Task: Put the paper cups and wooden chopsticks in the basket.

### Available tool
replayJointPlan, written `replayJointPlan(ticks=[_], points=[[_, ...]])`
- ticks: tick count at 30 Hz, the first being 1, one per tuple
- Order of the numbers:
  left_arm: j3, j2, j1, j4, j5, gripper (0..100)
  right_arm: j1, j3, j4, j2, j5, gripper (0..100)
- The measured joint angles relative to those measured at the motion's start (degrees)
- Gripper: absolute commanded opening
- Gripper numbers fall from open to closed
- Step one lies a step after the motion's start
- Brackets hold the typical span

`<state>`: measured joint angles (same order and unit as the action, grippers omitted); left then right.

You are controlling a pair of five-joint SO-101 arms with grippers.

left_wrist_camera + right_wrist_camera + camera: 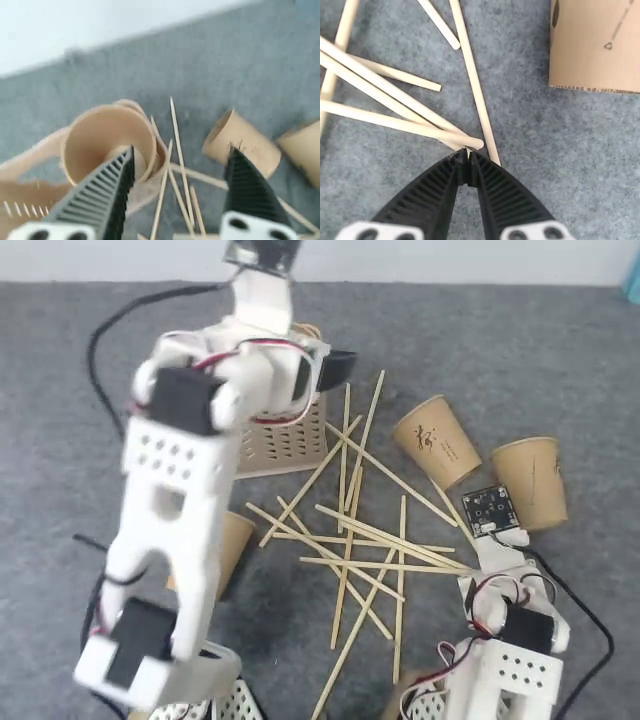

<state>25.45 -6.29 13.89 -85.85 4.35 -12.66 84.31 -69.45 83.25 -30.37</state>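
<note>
Two paper cups sit in the basket [285,445]. My left gripper [181,152] hangs over it, jaws spread, holding nothing. Chopsticks [370,535] are scattered on the grey carpet [60,390], between the basket and two more cups [437,440] [530,480] lying on their sides. My right gripper [468,165] is down at the carpet, jaws pressed together, with chopstick ends at the tips.

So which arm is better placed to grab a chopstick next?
Right. On the right arm the jaws sit shut at the chopsticks; the left arm holds its jaws open above the basket.
</note>
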Motion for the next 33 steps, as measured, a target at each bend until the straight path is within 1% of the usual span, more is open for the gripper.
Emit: replayJointPlan(ticks=[3, 5, 7, 9, 12, 15, 19, 22, 25, 31, 33], points=[[0.00, -5.10, -0.53, -3.87, -0.70, 30, 0.00, 0.00, 0.00, 0.00, 0.00, 0.7], [0.00, -8.88, -3.08, -7.56, -1.05, 30, 0.00, 0.00, 0.00, 0.00, 0.00, 0.7], [0.00, -13.10, -5.54, -11.60, -0.79, 27, 0.00, 0.00, 0.00, 0.00, 0.00, 0.7], [-1.49, -18.37, -6.68, -12.40, -1.05, 24, 0.00, 0.00, 0.00, 0.00, 0.00, 0.7], [-9.05, -28.13, -10.20, -12.84, -1.49, 20, 0.00, 0.00, 0.00, 0.00, 0.00, 0.7], [-18.64, -36.48, -13.01, -12.92, -4.31, 18, 0.00, 0.00, 0.00, 0.00, 0.00, 0.7], [-32.44, -39.74, -17.23, -12.92, -7.91, 18, 0.00, 0.00, 0.00, 0.00, 0.00, 0.7], [-42.99, -39.91, -18.29, -12.92, -10.37, 18, 0.00, 0.00, 0.00, 0.00, 0.00, 0.7], [-51.96, -39.91, -18.73, -11.34, -11.43, 18, 0.00, 0.00, 0.00, 0.00, 0.00, 0.7], [-65.41, -39.91, -19.08, -1.85, -11.34, 18, 0.00, 0.00, 0.00, 0.00, 0.00, 0.7], [-69.36, -39.91, -19.08, 1.85, -9.58, 18, 0.00, 0.00, 0.00, 0.00, 0.00, 0.7]])
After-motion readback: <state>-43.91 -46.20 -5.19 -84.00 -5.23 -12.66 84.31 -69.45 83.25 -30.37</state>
